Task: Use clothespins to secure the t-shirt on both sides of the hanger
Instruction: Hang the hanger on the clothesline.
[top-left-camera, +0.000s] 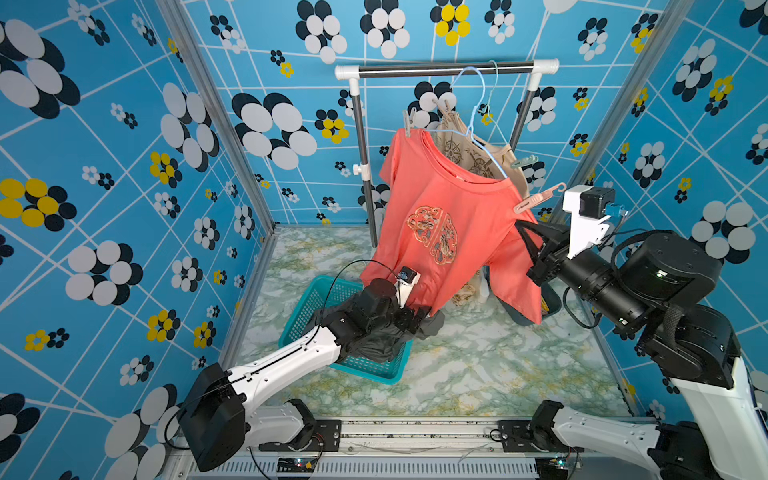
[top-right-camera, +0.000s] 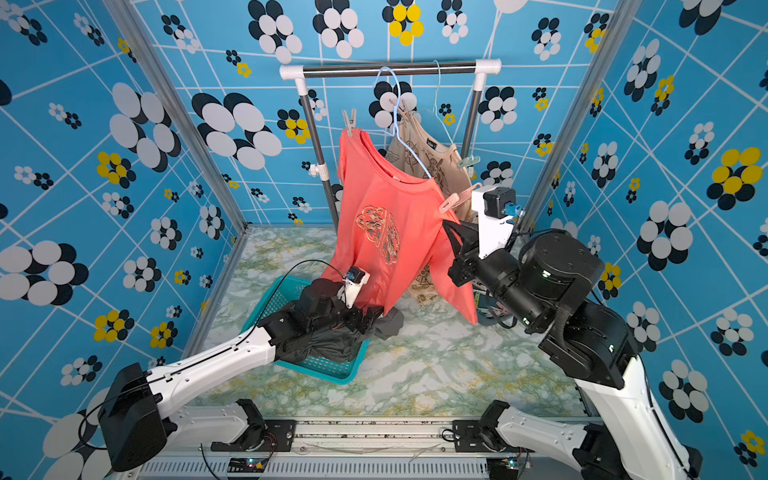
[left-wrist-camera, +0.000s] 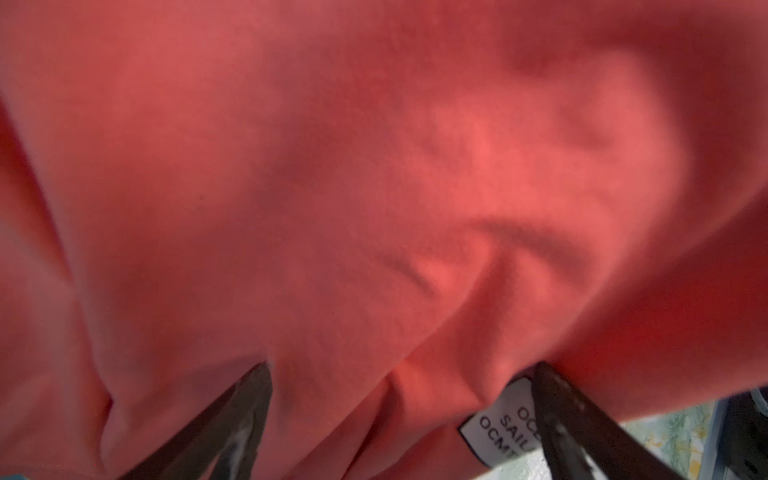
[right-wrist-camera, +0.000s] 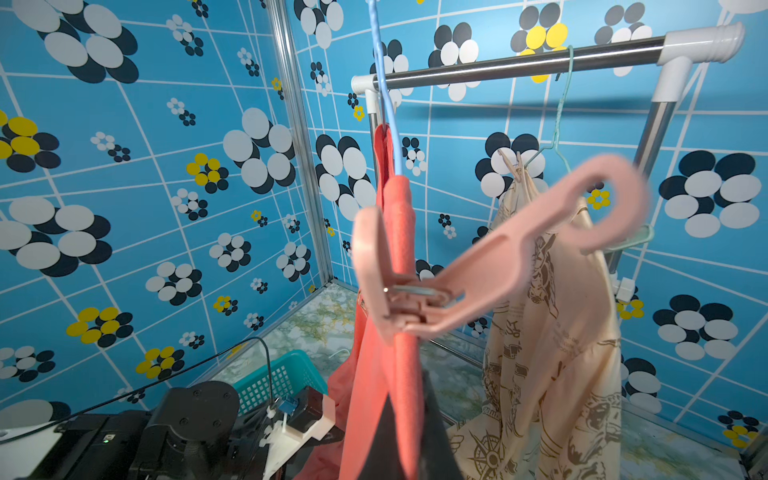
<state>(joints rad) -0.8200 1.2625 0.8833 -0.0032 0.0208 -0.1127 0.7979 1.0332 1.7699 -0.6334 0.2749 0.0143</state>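
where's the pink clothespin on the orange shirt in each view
In a top view: pink clothespin right of centre, on the orange shirt's shoulder, by the right gripper.
In a top view: nearer centre, same shoulder.
Left wrist: not in it.
Right wrist: large, blurred, mid-picture, clamped on the shirt's edge.
Shared landmark: the orange shirt, in all four.
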